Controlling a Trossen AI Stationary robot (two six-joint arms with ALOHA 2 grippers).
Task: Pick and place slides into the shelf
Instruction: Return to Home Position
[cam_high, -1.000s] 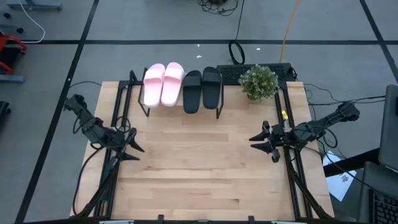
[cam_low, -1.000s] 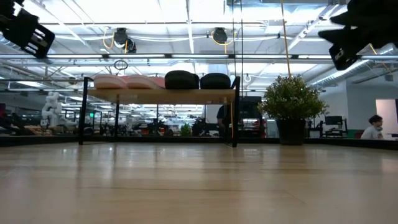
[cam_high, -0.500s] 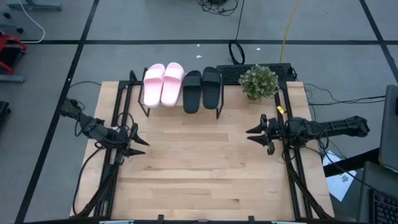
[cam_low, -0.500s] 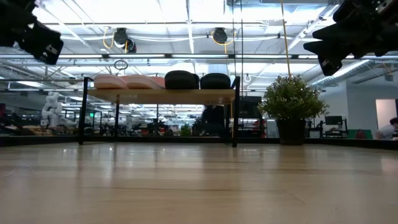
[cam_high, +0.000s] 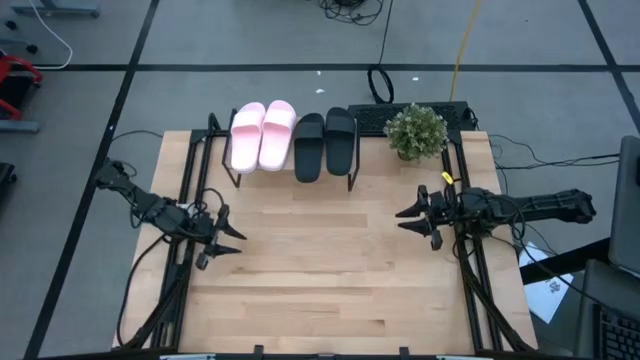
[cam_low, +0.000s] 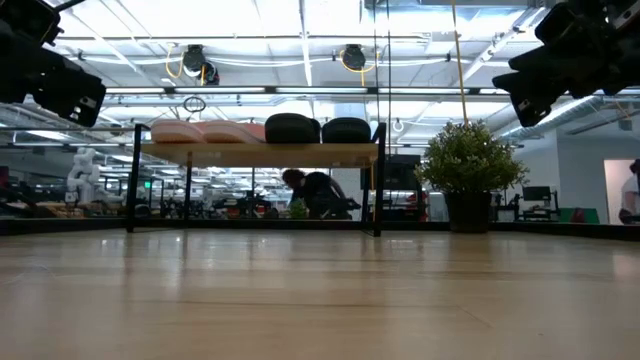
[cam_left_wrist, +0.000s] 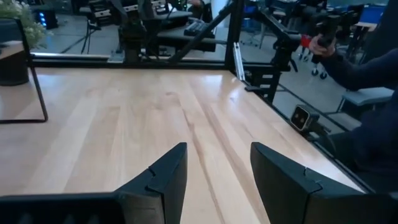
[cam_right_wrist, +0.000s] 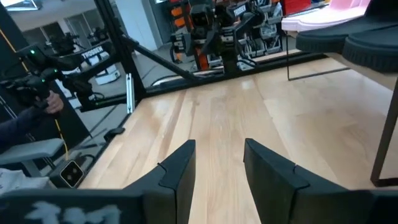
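Two pale pink slides (cam_high: 262, 135) and two black slides (cam_high: 325, 143) lie side by side, soles down, on top of the shelf (cam_low: 260, 154) at the table's far edge. The low view shows the pink pair (cam_low: 200, 131) and the black pair (cam_low: 315, 129) on its board. My left gripper (cam_high: 228, 238) hovers over the table's left side, open and holding nothing, as the left wrist view (cam_left_wrist: 217, 171) confirms. My right gripper (cam_high: 405, 218) hovers over the right side, pointing left, also open with nothing between its fingers (cam_right_wrist: 217, 165).
A potted plant (cam_high: 416, 130) stands at the far right corner beside the shelf. Bare wooden tabletop (cam_high: 320, 260) lies between the two grippers. Black frame rails (cam_high: 470, 270) run along both sides. A person (cam_low: 320, 190) bends down behind the table; another person's hand (cam_left_wrist: 323, 43) shows beyond the table.
My left gripper has sunk lower and drifted slightly toward the table's middle. My right arm swung so that its gripper shifted a little toward the far edge and now points straight left; it is still moving slowly. The slides have not moved.
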